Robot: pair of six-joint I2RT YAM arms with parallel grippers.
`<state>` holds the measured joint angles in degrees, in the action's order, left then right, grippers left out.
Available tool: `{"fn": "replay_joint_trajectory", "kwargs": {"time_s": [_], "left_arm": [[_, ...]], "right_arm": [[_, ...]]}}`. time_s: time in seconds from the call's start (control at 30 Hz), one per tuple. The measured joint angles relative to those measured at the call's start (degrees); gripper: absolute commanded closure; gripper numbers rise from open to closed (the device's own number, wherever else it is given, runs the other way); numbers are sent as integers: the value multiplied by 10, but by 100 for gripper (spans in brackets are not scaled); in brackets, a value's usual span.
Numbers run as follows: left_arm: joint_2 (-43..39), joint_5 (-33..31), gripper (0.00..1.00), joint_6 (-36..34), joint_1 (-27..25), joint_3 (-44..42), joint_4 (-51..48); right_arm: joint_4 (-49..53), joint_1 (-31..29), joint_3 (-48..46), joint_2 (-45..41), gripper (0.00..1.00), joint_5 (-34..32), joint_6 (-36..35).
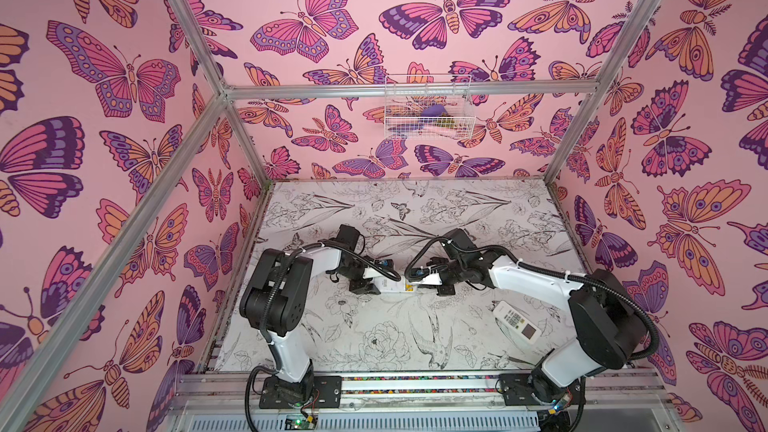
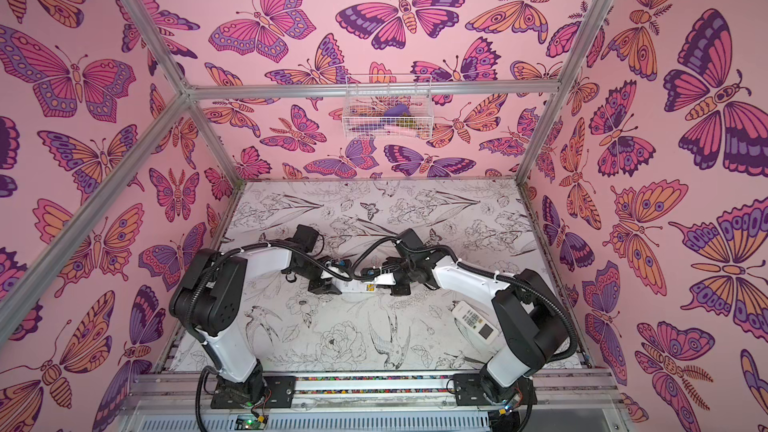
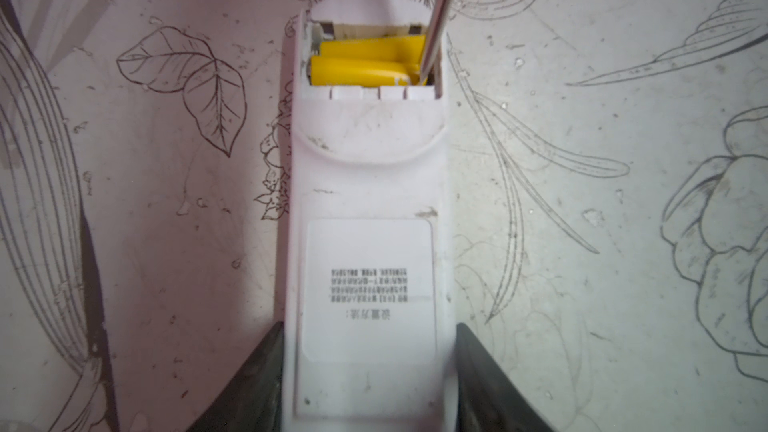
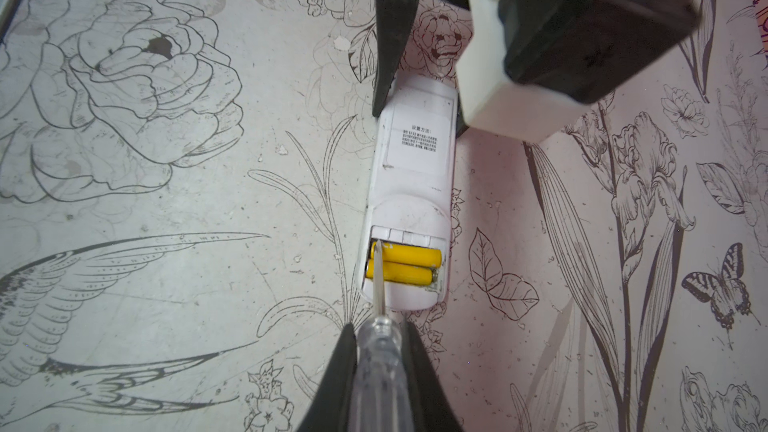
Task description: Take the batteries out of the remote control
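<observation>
Right hand (image 4: 379, 328) holds clear-handled screwdriver (image 4: 377, 284), tip at yellow cylindrical batteries (image 4: 405, 265).

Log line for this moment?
left claw: shut on remote | right claw: shut on screwdriver | tip: inside remote, at end of batteries | batteries: two yellow, not yet out
</observation>
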<state>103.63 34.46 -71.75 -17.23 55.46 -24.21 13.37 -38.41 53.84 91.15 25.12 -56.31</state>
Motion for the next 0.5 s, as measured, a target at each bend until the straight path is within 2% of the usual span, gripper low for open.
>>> {"fn": "replay_joint_trajectory", "kwargs": {"time_s": [0.3,0.5], "left_arm": [[0,0,51,0,0,0,0],[0,0,51,-1,0,0,0]], "right_arm": [[81,2,47,10,100,0,-8],[99,2,67,35,100,6,-20]]}}
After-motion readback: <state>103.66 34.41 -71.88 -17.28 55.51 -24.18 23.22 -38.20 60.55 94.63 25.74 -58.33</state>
